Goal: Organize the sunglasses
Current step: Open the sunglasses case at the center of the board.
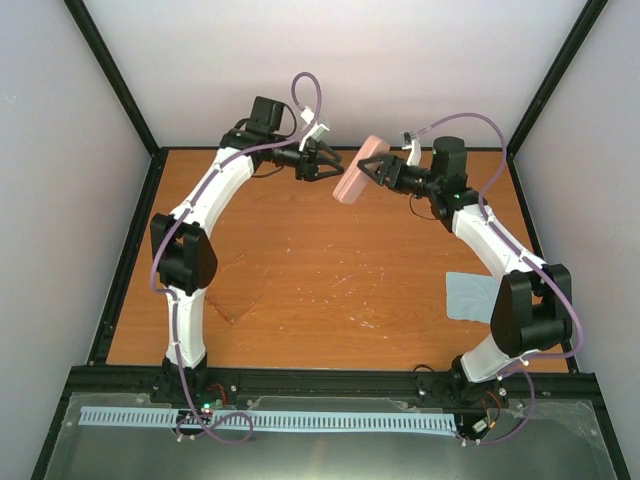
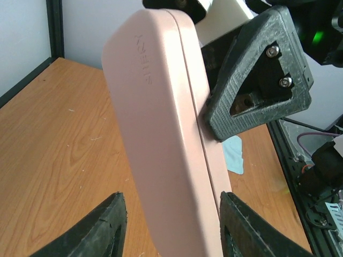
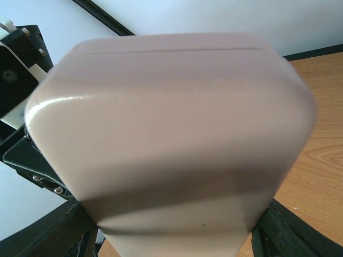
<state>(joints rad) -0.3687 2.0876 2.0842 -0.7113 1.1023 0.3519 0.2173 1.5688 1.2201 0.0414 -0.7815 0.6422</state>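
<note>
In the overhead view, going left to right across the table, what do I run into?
sunglasses → left gripper → pink case → blue cloth. The right gripper overlaps the case it holds, so it is left out.

Sunglasses (image 1: 238,300) on table (image 1: 350,260) left, cloth (image 1: 470,297) right; case (image 1: 357,170) aloft behind.

The wooden table (image 1: 350,270) bears a blue cloth (image 1: 468,295) and, seemingly, sunglasses (image 1: 243,295).
</note>
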